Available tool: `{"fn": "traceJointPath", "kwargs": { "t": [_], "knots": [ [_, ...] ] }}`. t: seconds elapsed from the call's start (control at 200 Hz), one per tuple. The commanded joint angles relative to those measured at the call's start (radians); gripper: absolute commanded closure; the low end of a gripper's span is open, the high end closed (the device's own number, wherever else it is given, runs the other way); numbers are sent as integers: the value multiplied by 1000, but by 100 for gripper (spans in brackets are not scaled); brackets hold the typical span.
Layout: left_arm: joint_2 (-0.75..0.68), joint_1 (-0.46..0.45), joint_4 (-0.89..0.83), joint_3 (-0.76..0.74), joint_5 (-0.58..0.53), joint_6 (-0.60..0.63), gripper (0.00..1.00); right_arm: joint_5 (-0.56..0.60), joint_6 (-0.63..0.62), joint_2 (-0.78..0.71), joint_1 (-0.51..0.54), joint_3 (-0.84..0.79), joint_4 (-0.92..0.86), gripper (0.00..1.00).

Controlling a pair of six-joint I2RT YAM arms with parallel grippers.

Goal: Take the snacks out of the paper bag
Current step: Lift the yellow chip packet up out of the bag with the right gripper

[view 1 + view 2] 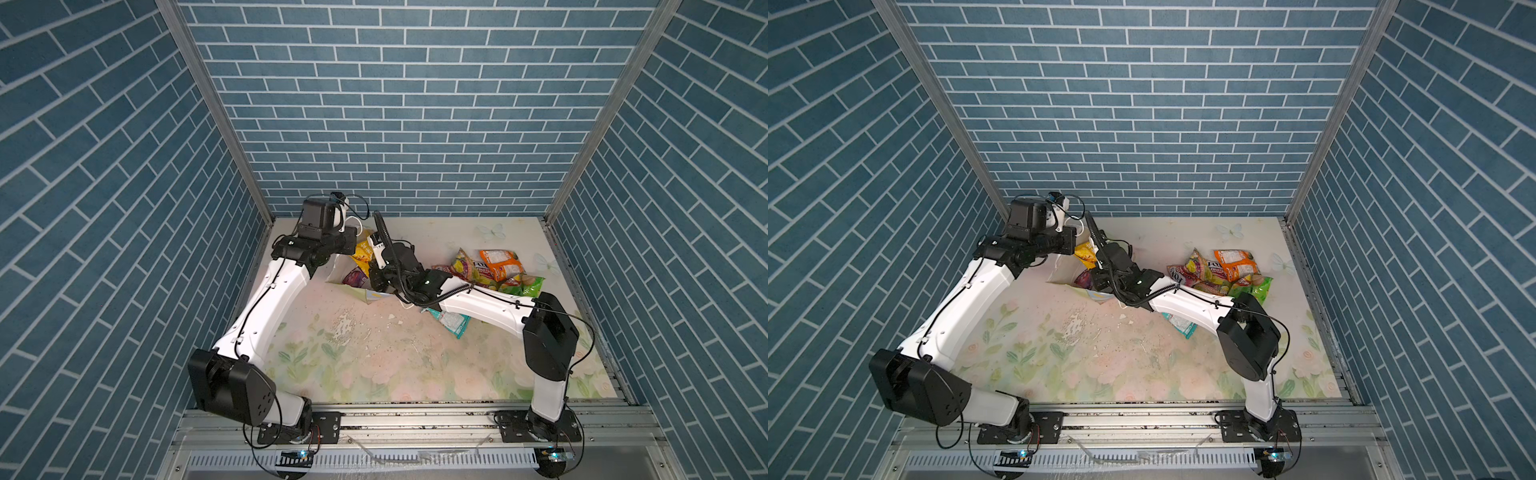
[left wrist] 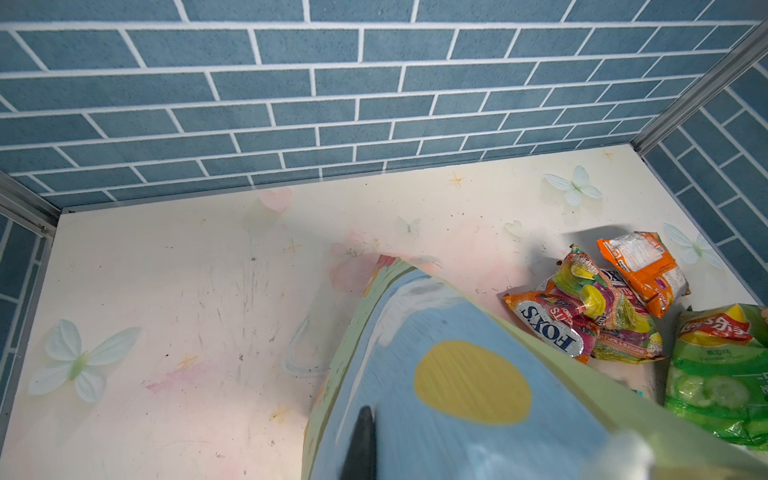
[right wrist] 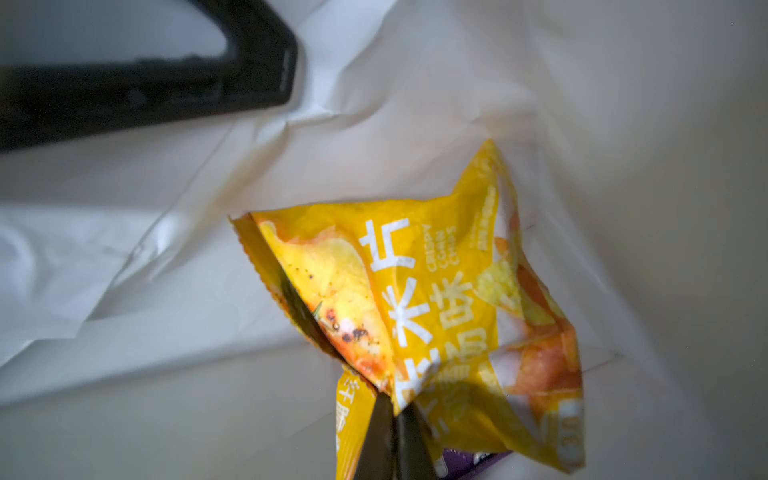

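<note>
The paper bag (image 1: 337,270) stands open at the back left, white inside; the left wrist view shows its blue outside with a yellow sun (image 2: 457,374). My left gripper (image 1: 355,239) is shut on the bag's wall, one finger (image 2: 362,436) outside and the other (image 3: 166,91) inside. My right gripper (image 1: 371,261) reaches into the bag and is shut on a yellow snack packet (image 3: 436,291), also seen in both top views (image 1: 1086,254). A purple packet (image 1: 355,277) lies under it in the bag. Fruit-print (image 1: 465,266), orange (image 1: 498,262), green (image 1: 524,284) and teal (image 1: 453,322) snacks lie on the table at the right.
Blue brick walls (image 1: 399,124) close in the floral table (image 1: 374,357) on three sides. A metal rail (image 1: 415,415) with both arm bases runs along the front. The right forearm (image 1: 482,307) passes over the teal packet.
</note>
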Motion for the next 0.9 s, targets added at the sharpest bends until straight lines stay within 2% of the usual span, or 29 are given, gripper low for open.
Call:
{"fn": "traceJointPath", "kwargs": {
  "t": [0.0,0.61,0.895],
  "knots": [
    [19,26,-64,16,-55,-20,100,27,-28,-72,-5,-21,64,100],
    [46,54,-89,31,-48,-55,100,27,-54,-125,-3,-136,227,100],
    [55,57,-80,27,-16,-69,100,5,-44,-115,-3,-72,158,100]
  ]
}}
